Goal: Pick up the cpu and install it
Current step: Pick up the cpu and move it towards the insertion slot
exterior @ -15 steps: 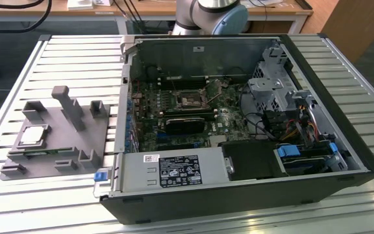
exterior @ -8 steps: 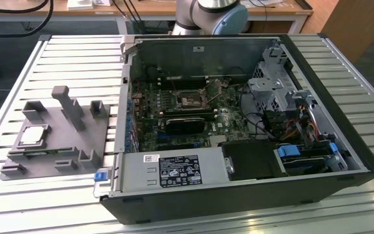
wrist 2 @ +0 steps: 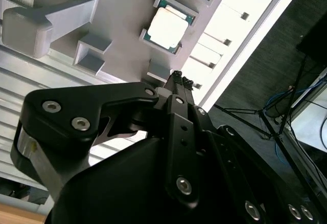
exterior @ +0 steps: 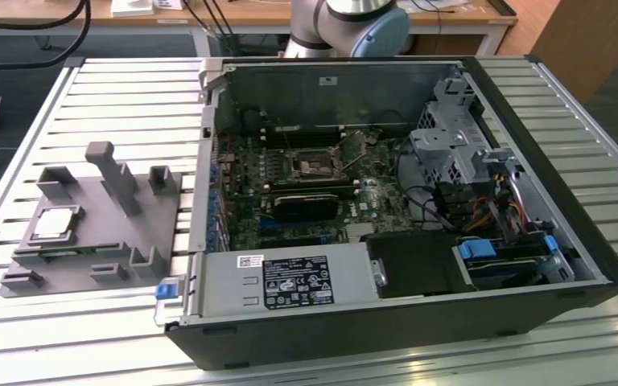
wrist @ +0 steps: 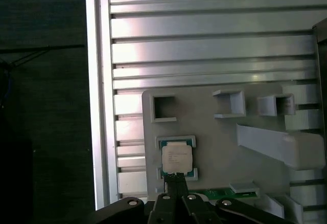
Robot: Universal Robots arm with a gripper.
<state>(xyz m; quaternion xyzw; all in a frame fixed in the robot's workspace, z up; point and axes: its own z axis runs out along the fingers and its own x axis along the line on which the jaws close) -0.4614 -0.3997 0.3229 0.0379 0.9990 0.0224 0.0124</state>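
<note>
Hovering near cpu [wrist: 177, 158], hand [wrist: 176, 178] seemingly pinched together, fixture [wrist: 219, 147] partly cropped.

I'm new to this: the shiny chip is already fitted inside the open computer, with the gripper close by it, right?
No. The cpu rests on the grey holder outside the computer case, as the first wrist view shows; the gripper is close by it.

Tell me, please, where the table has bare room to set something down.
The table is bare between the fixture and its far edge, and along its near edge before the fixture. The case and the fixture, holding the cpu, are crowded.
</note>
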